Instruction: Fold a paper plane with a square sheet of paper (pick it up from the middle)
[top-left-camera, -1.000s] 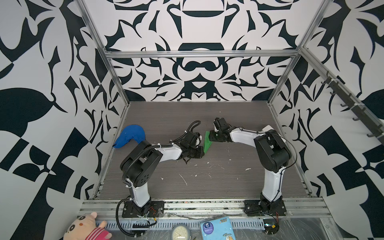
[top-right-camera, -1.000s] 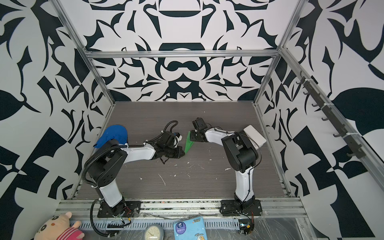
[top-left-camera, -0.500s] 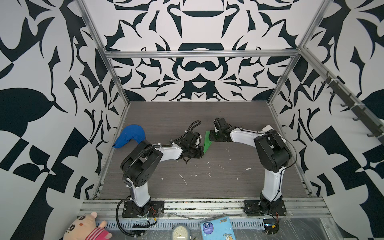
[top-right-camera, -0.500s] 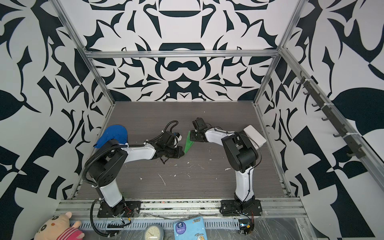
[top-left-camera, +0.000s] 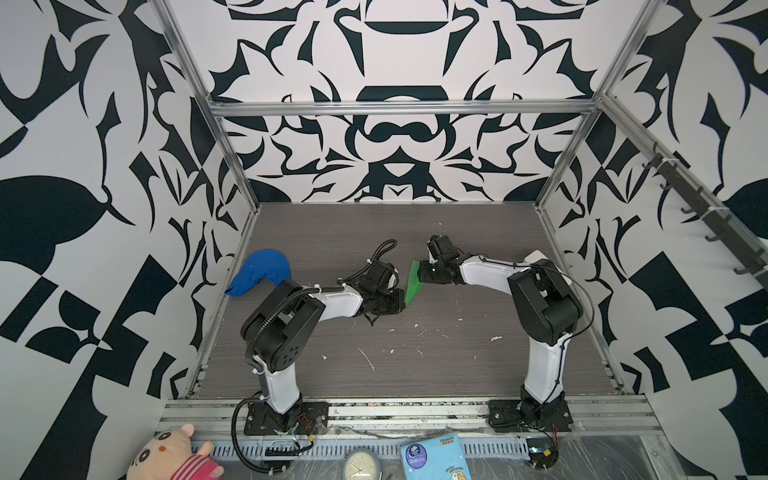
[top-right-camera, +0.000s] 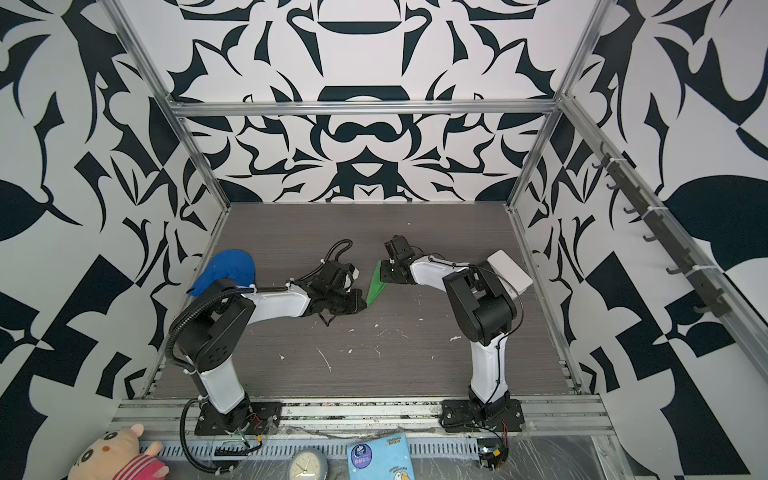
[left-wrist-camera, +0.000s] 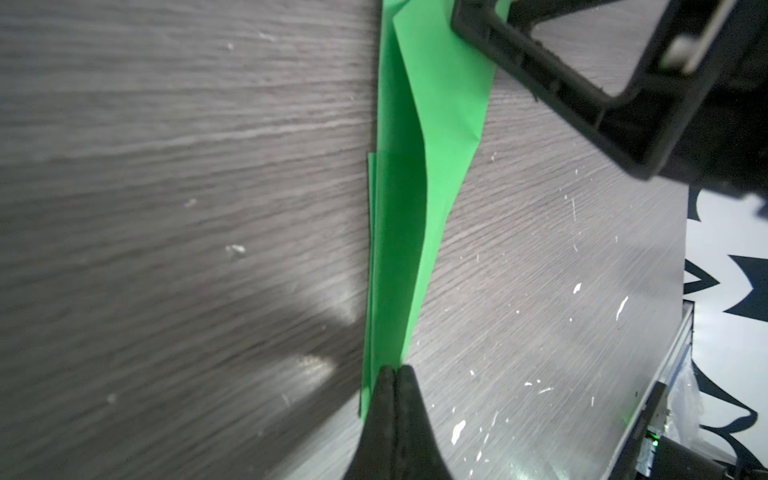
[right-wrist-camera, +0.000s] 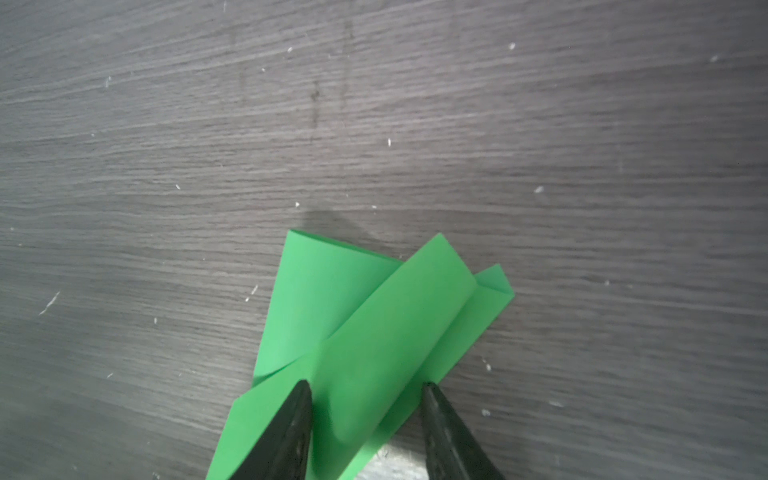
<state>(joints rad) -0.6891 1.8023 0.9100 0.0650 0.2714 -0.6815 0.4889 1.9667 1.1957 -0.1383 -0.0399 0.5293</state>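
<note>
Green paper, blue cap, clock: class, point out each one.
Green paper (top-left-camera: 413, 282), in a top view, its folded middle.
Blue cap (top-left-camera: 262, 272), in a top view, its crown.
Clock (top-left-camera: 362, 465), in a top view, its face.

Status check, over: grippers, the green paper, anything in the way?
Left gripper shut at narrow tip of paper plane. Right gripper open, straddling its raised flap. Nothing blocking; blue cap far left.

Bright even light, soft shadows; glare patches, blur in wrist views.
</note>
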